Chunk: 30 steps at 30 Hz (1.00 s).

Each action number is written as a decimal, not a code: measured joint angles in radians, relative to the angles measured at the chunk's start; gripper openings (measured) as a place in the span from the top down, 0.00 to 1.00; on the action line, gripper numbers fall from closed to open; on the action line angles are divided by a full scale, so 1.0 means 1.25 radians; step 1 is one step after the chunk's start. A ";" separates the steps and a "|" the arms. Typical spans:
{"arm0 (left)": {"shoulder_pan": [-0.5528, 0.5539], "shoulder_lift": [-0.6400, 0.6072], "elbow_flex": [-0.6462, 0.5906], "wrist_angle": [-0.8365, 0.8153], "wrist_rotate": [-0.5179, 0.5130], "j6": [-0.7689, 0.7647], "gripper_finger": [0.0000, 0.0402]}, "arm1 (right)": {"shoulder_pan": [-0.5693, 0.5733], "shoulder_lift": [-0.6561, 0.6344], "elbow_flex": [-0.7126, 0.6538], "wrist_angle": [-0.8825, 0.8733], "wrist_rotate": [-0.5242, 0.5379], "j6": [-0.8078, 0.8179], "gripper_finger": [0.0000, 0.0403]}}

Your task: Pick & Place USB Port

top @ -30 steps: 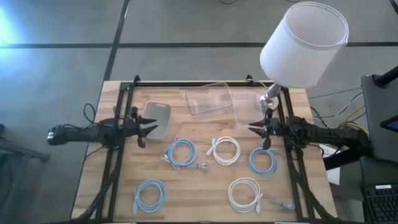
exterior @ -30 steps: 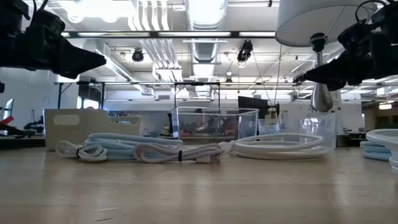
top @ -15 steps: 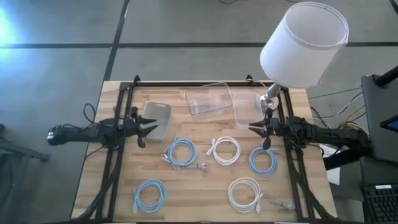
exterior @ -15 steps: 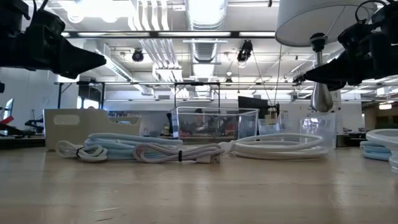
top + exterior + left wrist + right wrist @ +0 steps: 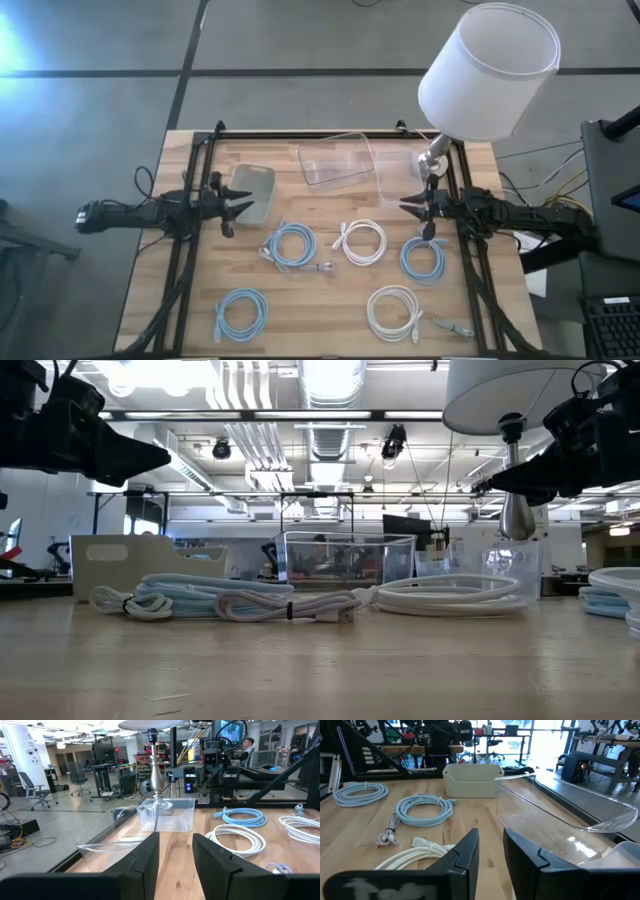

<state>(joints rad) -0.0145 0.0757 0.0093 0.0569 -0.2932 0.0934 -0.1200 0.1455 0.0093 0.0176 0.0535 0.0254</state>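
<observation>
Since nothing is held, the left gripper [image 5: 240,206] and right gripper [image 5: 408,207] are kept raised at opposite worktop [image 5: 320,330] edges, fingers narrowly parted, while the coiled USB cables [image 5: 292,245] lie between, near the clear bins [image 5: 335,162].

- I see a table [image 5: 330,300] of pale wood, matt, with plank seams and fine grain showing.
- The two clear bins [image 5: 335,160] look like glossy transparent plastic; their rims catch the light.
- The small tray [image 5: 472,780] at the far left is opaque cream plastic, smooth and dull.
- The coiled cables, light blue [image 5: 293,243] and white [image 5: 363,241], have smooth, slightly shiny plastic jackets.
- The lamp stem [image 5: 157,775] is polished metal, mirror-bright; its shade [image 5: 490,70] looks like matt white cloth or paper, I cannot tell which.
- My gripper fingers [image 5: 145,862] are matt black, seemingly plastic.
</observation>
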 joint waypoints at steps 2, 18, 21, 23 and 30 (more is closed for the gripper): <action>0.000 0.000 0.000 0.000 0.000 0.000 0.70 | 0.000 0.000 0.000 0.000 0.000 0.000 0.80; 0.000 0.000 0.000 0.000 0.000 0.000 0.70 | 0.000 0.000 0.000 0.000 0.000 0.000 0.80; 0.000 0.000 0.000 0.000 0.000 0.000 0.70 | 0.000 0.000 0.000 0.000 0.000 0.000 0.79; 0.000 0.000 0.000 0.000 0.000 0.000 0.70 | 0.000 0.000 0.000 0.000 0.000 0.000 0.79; 0.000 0.000 0.000 0.000 0.000 0.000 0.70 | 0.000 0.000 0.000 0.000 0.000 0.000 0.80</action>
<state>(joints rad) -0.0143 0.0757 0.0091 0.0568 -0.2932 0.0937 -0.1200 0.1452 0.0093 0.0176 0.0532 0.0257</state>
